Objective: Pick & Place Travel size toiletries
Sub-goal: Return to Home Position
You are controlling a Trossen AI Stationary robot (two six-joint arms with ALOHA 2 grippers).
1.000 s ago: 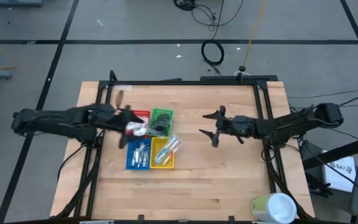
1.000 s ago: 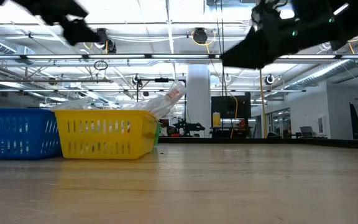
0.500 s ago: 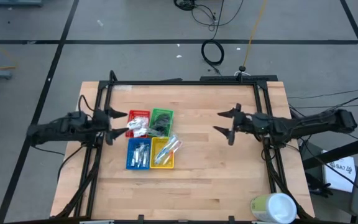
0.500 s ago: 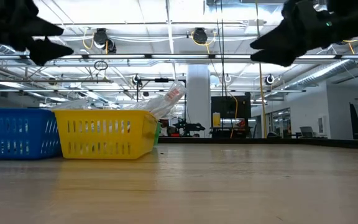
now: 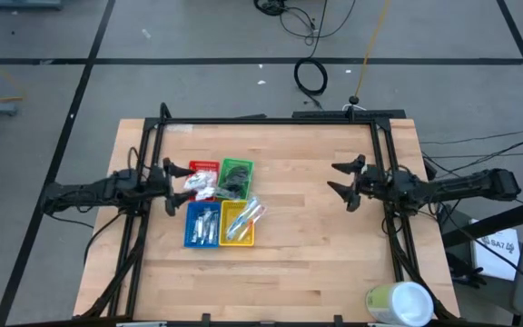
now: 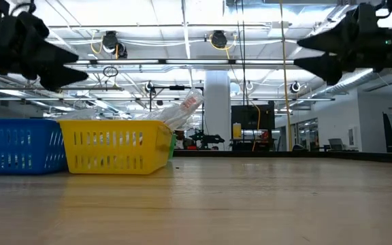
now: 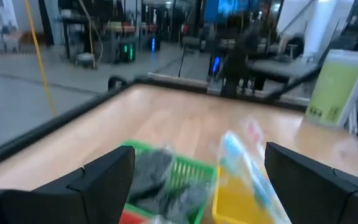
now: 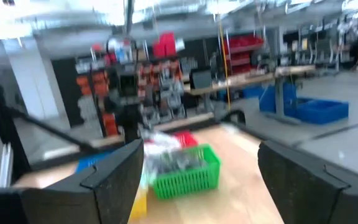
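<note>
Four small square trays sit together left of the table's middle: red [image 5: 204,171], green [image 5: 236,175], blue [image 5: 202,225] and yellow [image 5: 240,224]. White packets [image 5: 200,186] lie in the red tray, dark crumpled packets in the green, silver tubes [image 5: 204,222] in the blue, pale blue tubes [image 5: 247,216] in the yellow. My left gripper [image 5: 172,186] is open and empty, above the table just left of the trays. My right gripper [image 5: 343,182] is open and empty, above the table's right part.
A large pale green and white cylinder [image 5: 399,302] stands at the table's near right corner. Dark frame rails [image 5: 271,119] run along the far edge and down both sides. Bare wood lies between the trays and my right gripper and across the near half.
My left gripper has drawn back from above the red tray toward the table's left edge, open and empty. My right gripper has drawn back toward the table's right edge, staying open. The trays and their contents have kept still.
</note>
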